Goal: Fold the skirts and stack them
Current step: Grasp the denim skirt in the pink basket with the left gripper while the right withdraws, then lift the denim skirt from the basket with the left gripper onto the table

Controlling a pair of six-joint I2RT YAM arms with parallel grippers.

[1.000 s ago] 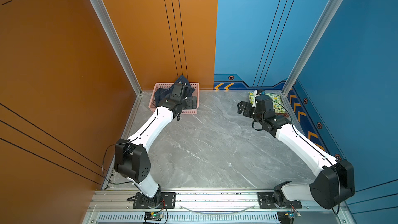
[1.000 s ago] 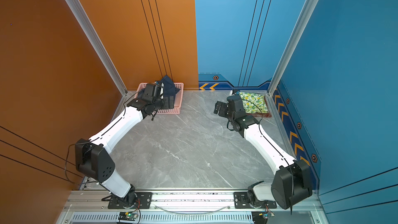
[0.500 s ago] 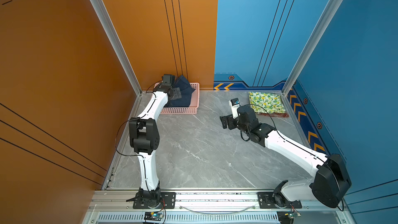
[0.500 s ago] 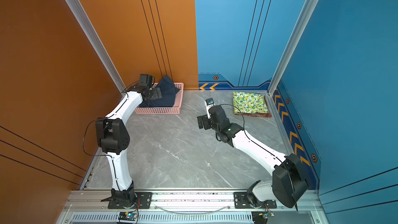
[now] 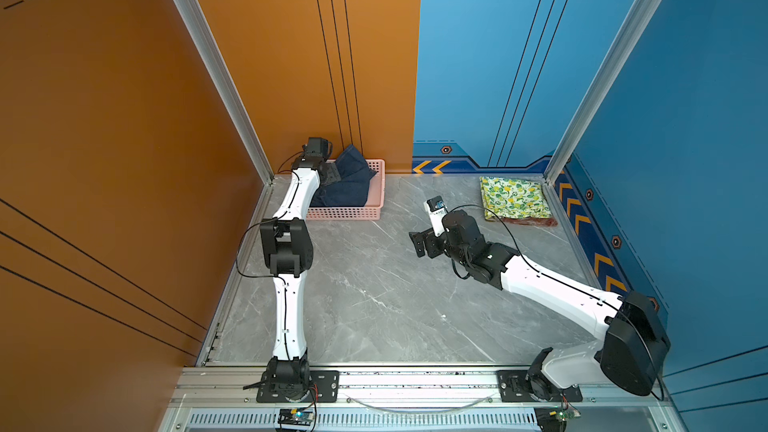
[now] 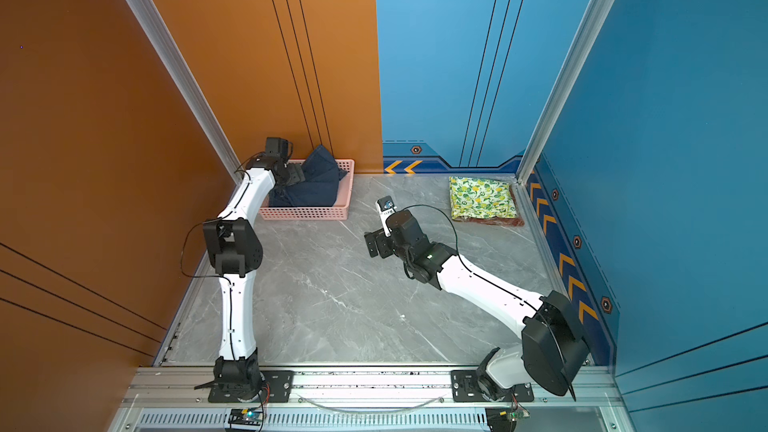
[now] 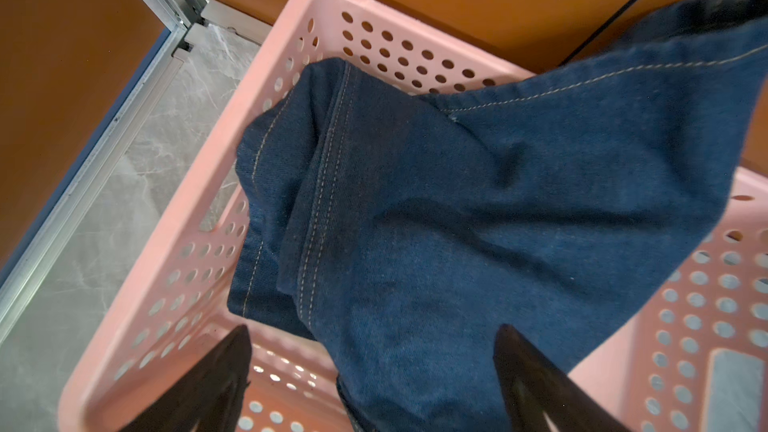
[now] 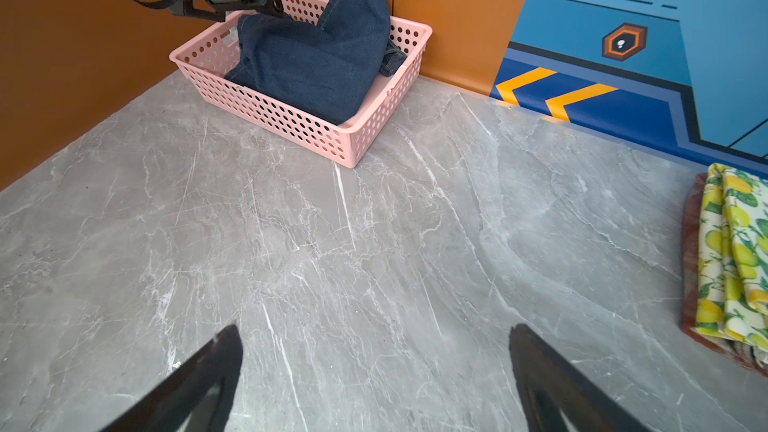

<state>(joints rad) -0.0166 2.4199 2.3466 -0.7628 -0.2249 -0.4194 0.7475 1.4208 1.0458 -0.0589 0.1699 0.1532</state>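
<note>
Tabletop [image 5: 374, 305], denim skirt [image 5: 351, 187], cam label [image 5: 435, 213] illeg.

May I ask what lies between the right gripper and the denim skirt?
Bare marble tabletop, then the pink basket's wall around the denim skirt, per the right wrist view.

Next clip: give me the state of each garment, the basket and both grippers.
pink basket: upright on the table, one skirt inside.
denim skirt: unfolded, bunched in the pink basket, one corner sticking up.
plaid skirt: bottom of the stack, only its edge showing.
lemon-print skirt: folded, lying on the plaid skirt.
left gripper: open, over the pink basket, straddling the denim skirt.
right gripper: open, empty, above bare table.
</note>
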